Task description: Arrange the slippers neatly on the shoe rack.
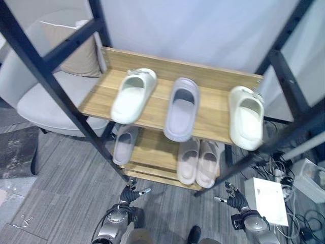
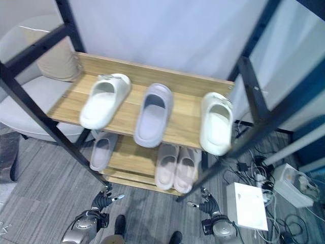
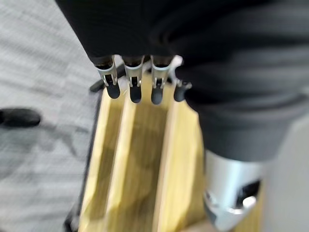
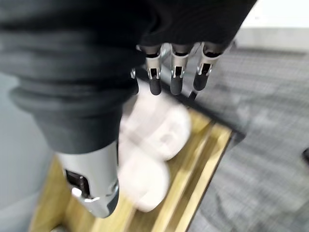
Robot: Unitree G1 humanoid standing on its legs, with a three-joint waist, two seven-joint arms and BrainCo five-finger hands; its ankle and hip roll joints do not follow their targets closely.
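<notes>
Slippers (image 1: 182,108) on shoe rack (image 1: 213,86) | both hands (image 1: 133,194) (image 1: 234,198) below, fingers relaxed, empty

Slippers (image 1: 133,95): no print legible.
Shoe rack (image 1: 216,119): plain wood shelves, no label or nr.
White box (image 1: 269,199) on floor by rack: faint marks, too small to read.
Hands: no readable markings.

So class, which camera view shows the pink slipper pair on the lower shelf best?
The right wrist view: the pink slipper pair lies close below the right hand, though partly hidden by it. Both eye views show it partly hidden beneath the top shelf.
</notes>
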